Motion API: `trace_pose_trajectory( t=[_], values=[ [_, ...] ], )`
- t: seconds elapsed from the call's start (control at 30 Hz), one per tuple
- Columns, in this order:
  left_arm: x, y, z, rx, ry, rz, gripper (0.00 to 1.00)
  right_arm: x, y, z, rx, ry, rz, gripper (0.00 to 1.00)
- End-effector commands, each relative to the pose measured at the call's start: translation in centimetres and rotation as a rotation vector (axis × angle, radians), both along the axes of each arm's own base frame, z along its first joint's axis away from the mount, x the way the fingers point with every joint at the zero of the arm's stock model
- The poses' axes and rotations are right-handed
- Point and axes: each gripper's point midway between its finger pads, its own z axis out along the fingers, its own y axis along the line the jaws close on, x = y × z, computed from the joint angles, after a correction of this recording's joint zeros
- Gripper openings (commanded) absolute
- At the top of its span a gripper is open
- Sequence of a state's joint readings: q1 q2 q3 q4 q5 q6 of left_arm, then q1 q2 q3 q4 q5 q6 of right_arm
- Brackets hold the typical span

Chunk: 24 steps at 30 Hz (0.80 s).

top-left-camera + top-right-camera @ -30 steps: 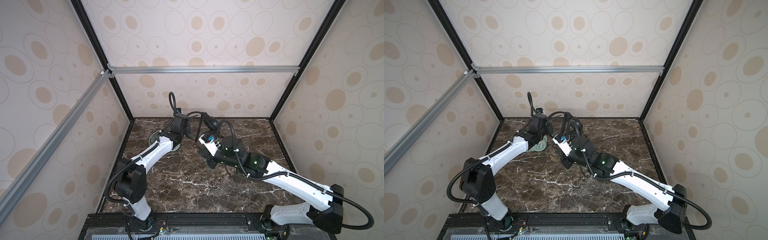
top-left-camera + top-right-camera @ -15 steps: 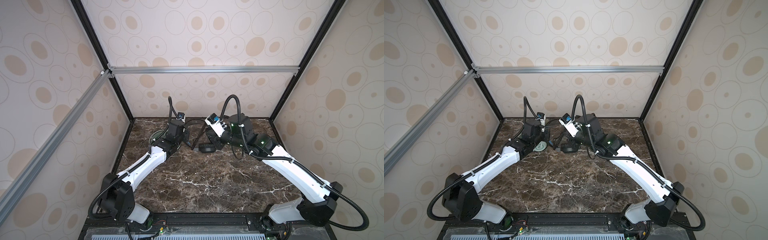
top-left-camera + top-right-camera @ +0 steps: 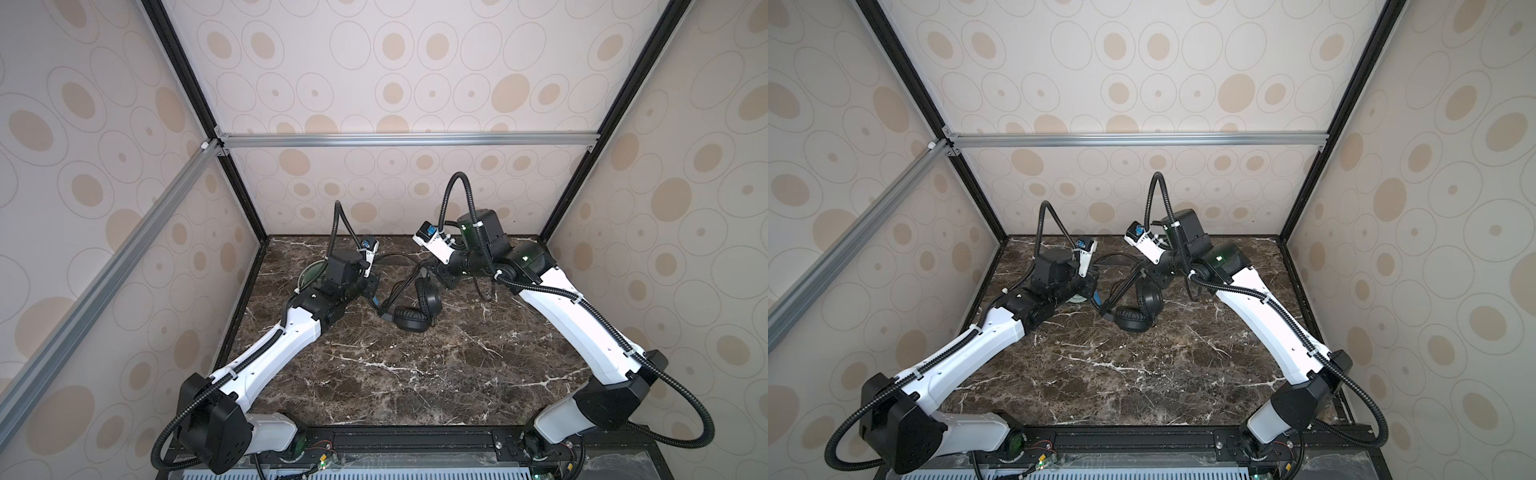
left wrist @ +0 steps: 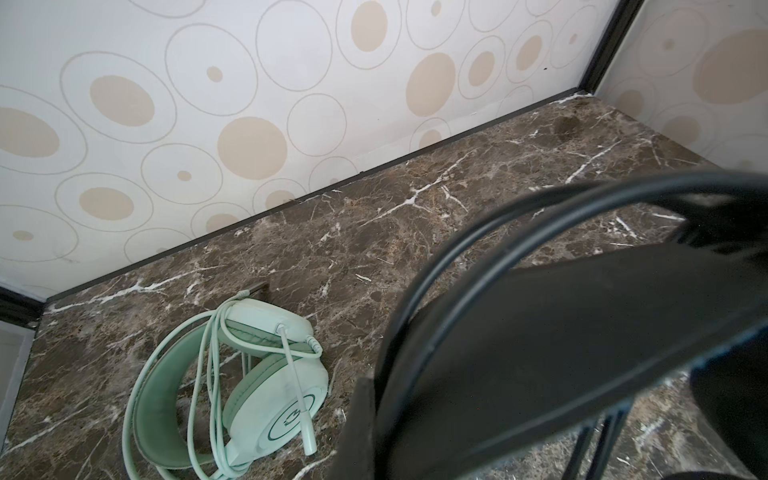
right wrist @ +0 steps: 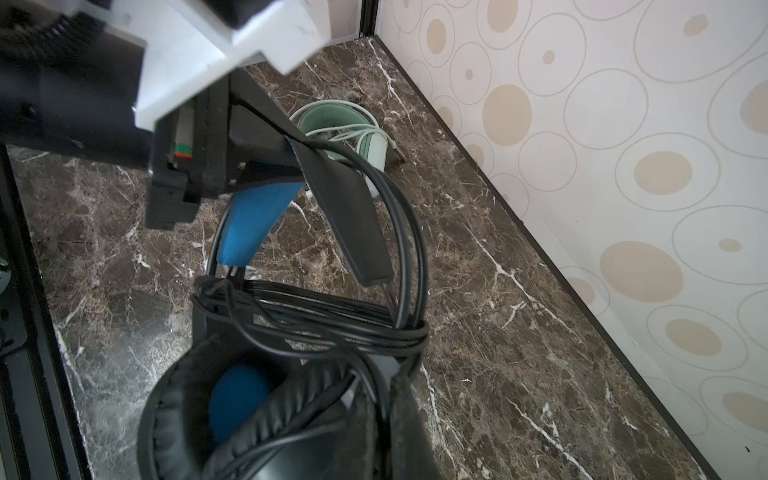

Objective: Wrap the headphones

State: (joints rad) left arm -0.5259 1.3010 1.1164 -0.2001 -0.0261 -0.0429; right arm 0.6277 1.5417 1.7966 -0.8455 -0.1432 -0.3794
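— Starting from the left, what do we see?

— We see the mint-green headphones (image 4: 249,386) lying flat on the marble table (image 3: 415,382), close to the back wall (image 3: 395,195) and toward its left corner. Their pale cable (image 4: 212,361) is looped around the headband and ear cups, and the plug (image 4: 298,395) lies across one cup. In both top views the left arm (image 3: 291,332) hides most of them.

— And the left gripper (image 3: 369,286)?

— We find it clamped on the headband of the black headphones (image 3: 417,309), where the blue lining shows. It holds that part of the band up off the table.

— Where do the black headphones sit?

— Toward the back of the table, between the two grippers. We see one ear cup resting on the table and the other standing on edge beside it. The black cable (image 5: 332,316) crosses several times from one side of the frame to the other, just above the cups.

— Then the right gripper (image 3: 446,280)?

— Its jaws are together, just beside the standing cup. In the right wrist view we see the black cable run toward them, but we cannot tell whether it is pinched there.
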Motion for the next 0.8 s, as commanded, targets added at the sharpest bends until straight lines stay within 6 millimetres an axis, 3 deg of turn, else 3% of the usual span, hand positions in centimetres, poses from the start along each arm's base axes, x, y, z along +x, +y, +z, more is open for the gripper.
trace_pose_trajectory(
  t=[0.0, 0.3, 0.77],
  values=[
    [-1.3, -0.5, 1.6, -0.015, -0.026, -0.069, 0.00, 0.7, -0.9, 0.6, -0.019, -0.009, 0.003, 0.00],
    [-2.7, -1.0, 3.1, -0.052, -0.030, -0.129, 0.00, 2.2, -2.5, -1.4, -0.011, 0.053, -0.044, 0.00],
    [-2.4, -2.1, 5.5, -0.107, -0.056, -0.161, 0.00, 3.5, -4.3, -6.0, 0.063, 0.191, -0.134, 0.02]
  ],
)
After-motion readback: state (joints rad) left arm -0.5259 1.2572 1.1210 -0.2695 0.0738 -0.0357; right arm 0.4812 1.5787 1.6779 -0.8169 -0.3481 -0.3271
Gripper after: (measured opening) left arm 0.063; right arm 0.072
